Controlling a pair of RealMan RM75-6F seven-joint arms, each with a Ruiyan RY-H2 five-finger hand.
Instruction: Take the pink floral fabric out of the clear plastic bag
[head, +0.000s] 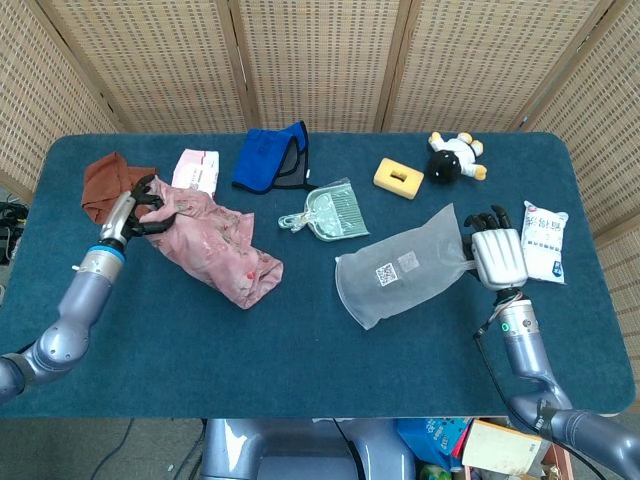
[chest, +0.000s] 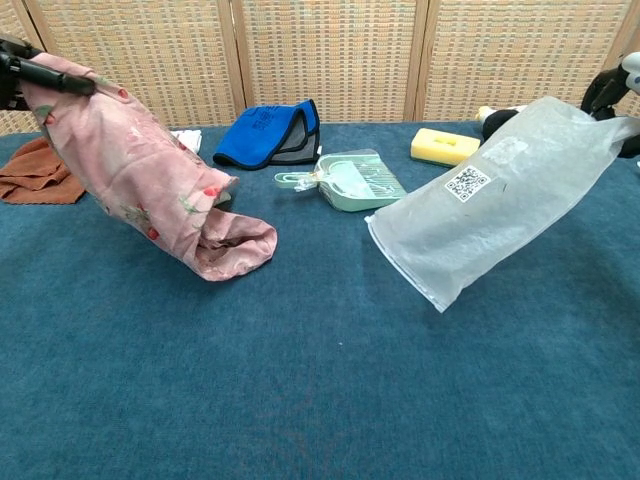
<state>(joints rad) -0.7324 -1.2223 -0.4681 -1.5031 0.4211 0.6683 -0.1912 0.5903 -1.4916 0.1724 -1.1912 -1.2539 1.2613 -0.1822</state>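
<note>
head view: the pink floral fabric (head: 215, 251) is fully out of the clear plastic bag (head: 405, 278), well apart from it. left hand (head: 140, 212) has fingers closed on the fabric's upper end, right hand (head: 497, 256) holds the bag's closed end. chest view: fabric (chest: 150, 190) droops with its lower end on the table (chest: 320, 380), bag (chest: 500, 190) hangs empty. i'd lower both gently, then let go.

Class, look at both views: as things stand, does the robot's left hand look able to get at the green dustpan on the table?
Probably not yet. The left hand grips the pink floral fabric at the table's far left, so it is occupied. The green dustpan lies uncovered mid-table, with nothing on it, but the fabric hangs between them.
</note>
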